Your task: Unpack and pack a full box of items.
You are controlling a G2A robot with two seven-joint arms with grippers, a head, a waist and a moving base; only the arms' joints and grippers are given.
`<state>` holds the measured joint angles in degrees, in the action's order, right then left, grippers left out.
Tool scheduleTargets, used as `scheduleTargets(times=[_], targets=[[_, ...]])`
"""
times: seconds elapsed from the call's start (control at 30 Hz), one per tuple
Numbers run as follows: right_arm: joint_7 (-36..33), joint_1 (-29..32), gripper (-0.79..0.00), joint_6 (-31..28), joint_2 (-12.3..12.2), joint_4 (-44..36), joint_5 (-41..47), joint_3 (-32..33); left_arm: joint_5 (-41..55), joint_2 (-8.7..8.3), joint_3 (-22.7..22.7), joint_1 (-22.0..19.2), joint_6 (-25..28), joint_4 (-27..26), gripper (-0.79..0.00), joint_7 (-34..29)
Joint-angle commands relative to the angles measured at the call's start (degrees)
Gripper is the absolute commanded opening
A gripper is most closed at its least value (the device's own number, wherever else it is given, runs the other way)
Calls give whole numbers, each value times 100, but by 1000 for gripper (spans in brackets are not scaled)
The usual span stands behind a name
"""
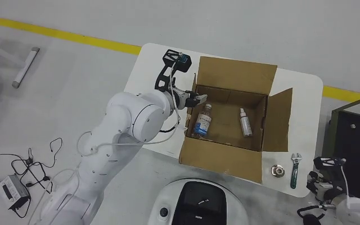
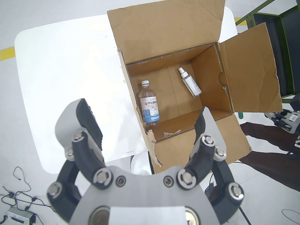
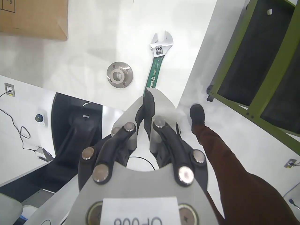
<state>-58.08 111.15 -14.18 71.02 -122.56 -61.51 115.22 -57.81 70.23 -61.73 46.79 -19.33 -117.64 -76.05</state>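
Cardboard box [image 2: 201,151] wall sits just below released L pincer [image 2: 143,108]; going for bottle [image 2: 149,105] beneath, it may snag torn edge, drag box.

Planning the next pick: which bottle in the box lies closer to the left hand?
The clear blue-labelled bottle, against the box wall nearest the left hand; the white spray bottle lies farther across.
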Motion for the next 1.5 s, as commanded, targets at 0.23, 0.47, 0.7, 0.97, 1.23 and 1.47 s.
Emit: scheduleTargets(times=[0.23,0.47,0.7,0.97,1.23,1.47], targets=[[-553,-547,-231,-264,-86,253,-1303,-1003,0,0,0,0,0,0,0,0],[-483,-832,-268,-256,-106,752,-1583,-1398,0,0,0,0,0,0,0,0],[-561,-1064,-289,-262,-124,1078,-1681,-1650,0,0,0,0,0,0,0,0],[-612,-1220,-363,-218,-141,1322,-1682,-1809,0,0,0,0,0,0,0,0],[-626,-1309,-394,-153,-160,1451,-1705,-1911,0,0,0,0,0,0,0,0],[-596,-1353,-416,-45,-173,1486,-1667,-1933,0,0,0,0,0,0,0,0]])
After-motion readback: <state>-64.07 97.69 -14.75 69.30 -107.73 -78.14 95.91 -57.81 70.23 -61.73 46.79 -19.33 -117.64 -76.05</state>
